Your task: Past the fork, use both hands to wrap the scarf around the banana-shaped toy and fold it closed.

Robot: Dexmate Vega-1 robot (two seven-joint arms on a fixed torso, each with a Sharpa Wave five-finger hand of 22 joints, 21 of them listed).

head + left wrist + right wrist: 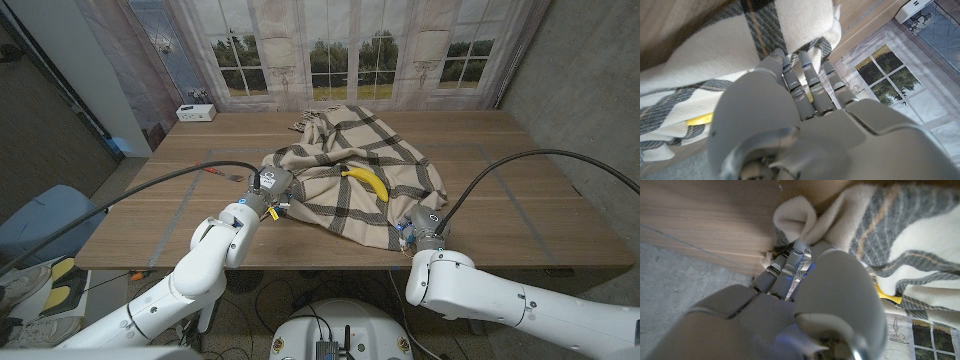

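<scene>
left hand: my left hand (pixel 268 192) sits at the scarf's near-left edge, fingers (pixel 805 65) curled into a bunched fold. I judge it gripping the cloth.
right hand: my right hand (pixel 424 226) is at the near-right corner. In the right wrist view its fingers (pixel 790 262) close on a rolled lip of cloth. It looks clamped on it.
scarf: plaid scarf (pixel 340 150) is spread mid-table, reaching to the far side.
banana: yellow banana toy (pixel 368 182) lies on top, right of centre, uncovered.
fork: small dark thing left of my left hand may be the fork. Too small to tell.
step: lift both near edges together and carry them over the banana.
how: keep the grips even and lift low, so the toy doesn't roll off.
arms: both come in from the near corners, wrists low at the table's near edge (pixel 300 260).
</scene>
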